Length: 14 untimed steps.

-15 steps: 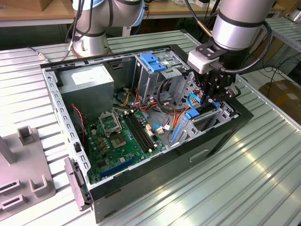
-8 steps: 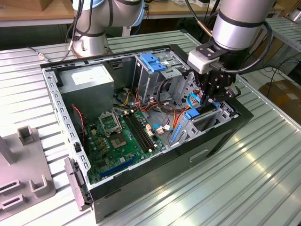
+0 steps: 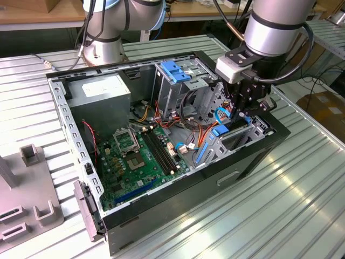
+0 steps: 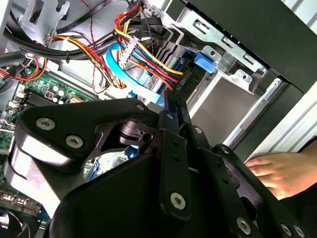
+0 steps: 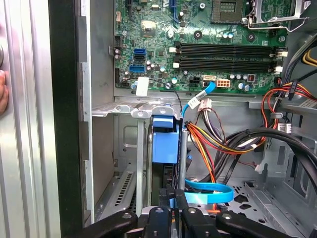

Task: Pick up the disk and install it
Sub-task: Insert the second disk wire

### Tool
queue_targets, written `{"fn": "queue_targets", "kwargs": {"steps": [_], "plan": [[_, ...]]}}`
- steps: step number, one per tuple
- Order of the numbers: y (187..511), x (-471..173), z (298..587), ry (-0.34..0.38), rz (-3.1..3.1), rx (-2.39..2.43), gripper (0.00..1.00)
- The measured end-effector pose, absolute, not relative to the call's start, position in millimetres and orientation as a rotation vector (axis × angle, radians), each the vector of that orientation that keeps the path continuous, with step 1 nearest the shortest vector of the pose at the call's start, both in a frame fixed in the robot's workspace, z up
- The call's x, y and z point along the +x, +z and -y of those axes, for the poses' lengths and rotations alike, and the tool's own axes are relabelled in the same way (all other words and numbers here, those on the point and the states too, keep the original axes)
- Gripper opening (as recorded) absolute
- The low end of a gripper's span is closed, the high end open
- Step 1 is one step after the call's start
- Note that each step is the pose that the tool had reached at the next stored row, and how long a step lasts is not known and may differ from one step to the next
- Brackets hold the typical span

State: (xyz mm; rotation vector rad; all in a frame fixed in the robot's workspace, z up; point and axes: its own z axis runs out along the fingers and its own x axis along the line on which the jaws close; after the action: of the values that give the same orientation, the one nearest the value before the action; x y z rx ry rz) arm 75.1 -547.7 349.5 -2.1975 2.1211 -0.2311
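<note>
The disk (image 5: 164, 145) stands on edge in the metal drive bay at the front corner of the open computer case (image 3: 253, 156), its blue rail facing the first wrist view. My gripper (image 5: 172, 202) reaches down into the case over that bay. Its black fingers (image 4: 174, 130) are closed together on the thin top edge of the disk, and blue shows between them. In the exterior view the gripper (image 3: 242, 112) hangs just above the blue parts of the bay (image 3: 220, 131), on that view's right. Most of the disk's flat face is hidden by the bay walls.
Bundles of red, orange and black cables (image 5: 223, 141) and a blue flat cable (image 5: 208, 191) lie right beside the bay. The green motherboard (image 3: 140, 156), grey power supply (image 3: 99, 94) and drive cage with blue latch (image 3: 175, 70) sit in the case. A hand (image 4: 277, 171) rests outside the case wall.
</note>
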Motion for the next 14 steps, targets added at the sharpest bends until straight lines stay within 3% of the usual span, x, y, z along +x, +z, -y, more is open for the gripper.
{"fn": "queue_targets", "kwargs": {"steps": [14], "plan": [[349.4,75.1,556.9,-0.173,-2.102,-2.168,0.16]]}}
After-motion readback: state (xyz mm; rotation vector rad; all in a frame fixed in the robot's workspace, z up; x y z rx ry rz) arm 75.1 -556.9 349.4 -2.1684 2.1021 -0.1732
